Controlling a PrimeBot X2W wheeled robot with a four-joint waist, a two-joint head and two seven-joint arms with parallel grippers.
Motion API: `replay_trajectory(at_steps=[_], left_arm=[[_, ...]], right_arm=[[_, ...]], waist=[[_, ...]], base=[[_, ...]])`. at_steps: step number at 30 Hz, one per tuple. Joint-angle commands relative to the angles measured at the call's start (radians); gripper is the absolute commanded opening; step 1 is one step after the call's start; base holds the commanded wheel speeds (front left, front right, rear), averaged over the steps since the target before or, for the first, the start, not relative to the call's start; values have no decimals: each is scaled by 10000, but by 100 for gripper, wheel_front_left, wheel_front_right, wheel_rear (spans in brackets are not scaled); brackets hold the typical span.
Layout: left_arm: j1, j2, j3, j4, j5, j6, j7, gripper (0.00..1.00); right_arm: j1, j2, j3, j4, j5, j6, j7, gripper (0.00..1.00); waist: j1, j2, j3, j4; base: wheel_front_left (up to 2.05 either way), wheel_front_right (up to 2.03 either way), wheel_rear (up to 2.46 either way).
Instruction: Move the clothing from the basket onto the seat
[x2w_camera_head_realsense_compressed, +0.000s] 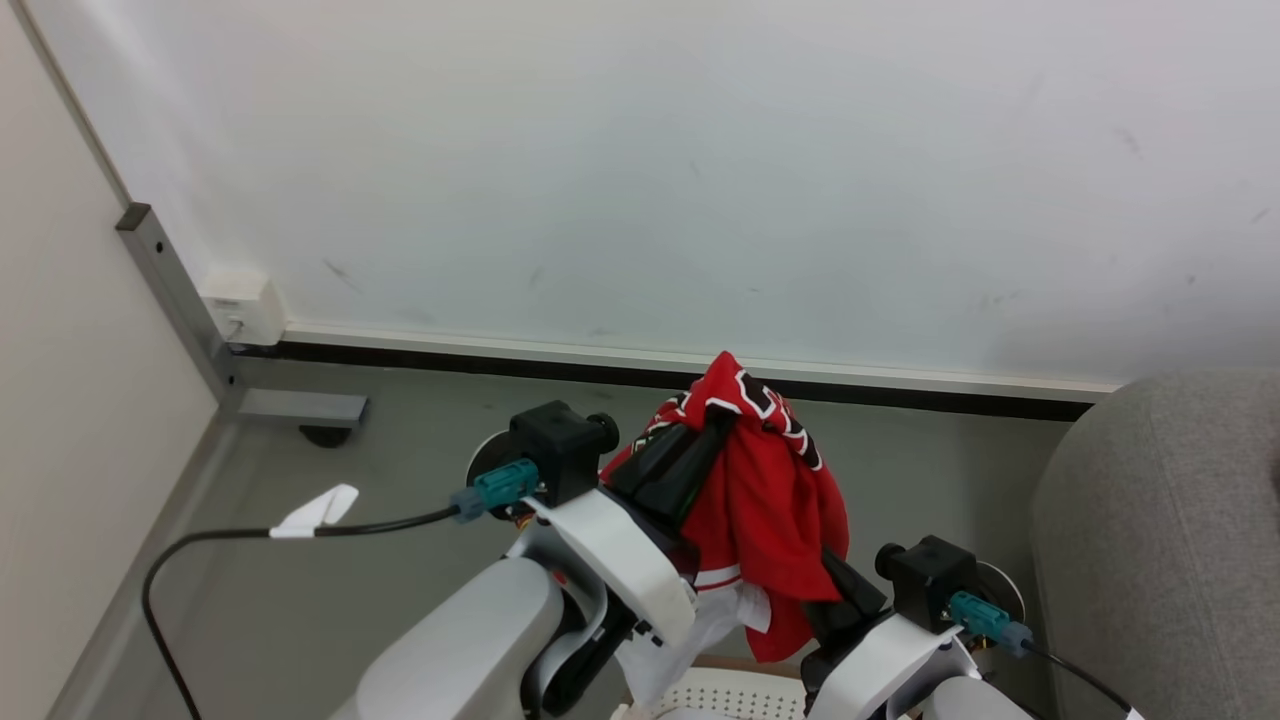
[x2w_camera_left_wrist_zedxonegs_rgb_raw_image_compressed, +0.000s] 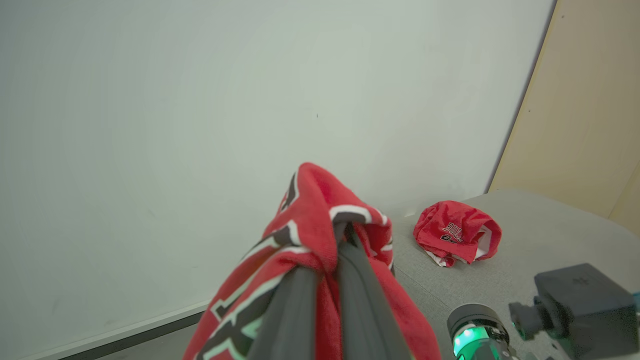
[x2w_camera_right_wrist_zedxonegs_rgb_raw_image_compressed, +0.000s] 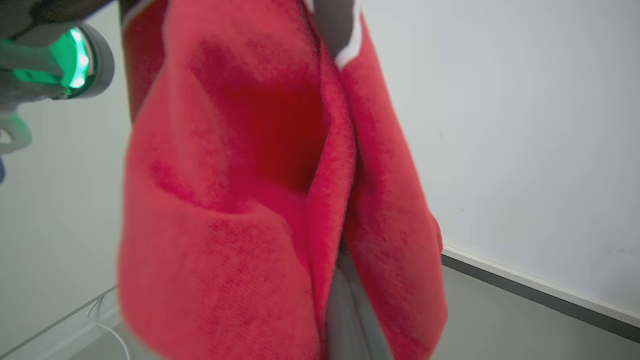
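Red garment (x2w_camera_right_wrist_zedxonegs_rgb_raw_image_compressed: 225, 200): right up against the lens, hanging between both hands, its peak draped over the left fingertips. Held clear above the basket, not on the seat yet!
Seat (x2w_camera_head_realsense_compressed: 1160, 520): big grey cushion off to the right of the right hand, well apart from the load.
Basket (x2w_camera_head_realsense_compressed: 735, 700): white perforated wall just peeking in directly beneath both hands.
Left hand (x2w_camera_left_wrist_zedxonegs_rgb_raw_image_compressed: 336, 252): fingers pressed together, pinching the garment's top, lettered trim folded over the tips.
Right hand (x2w_camera_head_realsense_compressed: 838, 585): lower down, fingers pressed together and buried in the bottom fold. Looks like a pinch on that hem.
Second garment (x2w_camera_left_wrist_zedxonegs_rgb_raw_image_compressed: 457, 232): crumpled bundle lying on the seat, beyond the left hand's tips and to their right.
Risk, stretch: two pinches on one cloth. If the hands drift apart, I'd expect one grip to slip out.
Risk, snag: a loose white-and-red tail dangles below the left hand, near the basket. A swing toward the seat could catch it on the rim.
Risk, short drop: letting go before the hands are over the cushion likely lands it on the floor.
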Motion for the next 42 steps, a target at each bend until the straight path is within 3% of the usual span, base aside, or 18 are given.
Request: replay_trajectory(at_steps=[1,7,8,9,10,19,26,34,42], left_arm=[[153,62,-25,-12,-111,24,8,0],[242,162,-105,-61,-115,72,98,0],[264,198,-145,-57,-78,64,151,39],[293,229,-196,-69,-38,53,169,89],[344,260,-255,-97,-19,24,182,100],[958,509,-500,-231,-52,45,76,100],[991,749,-345,-580,214,162,-154,100],[1131,992,-49,-903,654,164,-321,100],[1369,1054,127,-968,956,23,-336,100]], right_arm=[[84,-4,-69,-42,-63,-23,-27,0],[196,-4,-363,-414,-65,-23,-27,0],[196,-7,-464,-512,-111,-23,-27,0],[209,-11,-575,-607,-139,-23,-28,0],[229,-21,-724,-700,-190,-23,-29,0],[533,-435,-2592,-1593,-583,-23,-29,0],[553,-756,-3730,-2480,-1033,-23,-27,0],[918,-1099,-4715,-3822,-1460,-23,-27,0],[1544,-1042,-5274,-4828,-1568,-23,-27,0]], waist=[[0,0,0,-46],[0,0,18,-424],[0,0,24,-512],[0,0,35,-606],[0,0,49,-707],[0,0,327,-1895],[0,0,837,-3223],[0,0,1185,-4688],[0,0,1292,-5589]], base=[[0,0,0],[0,0,0],[0,0,0],[0,0,0],[0,0,0],[0,0,0],[0,0,0],[0,0,0],[0,0,0]])
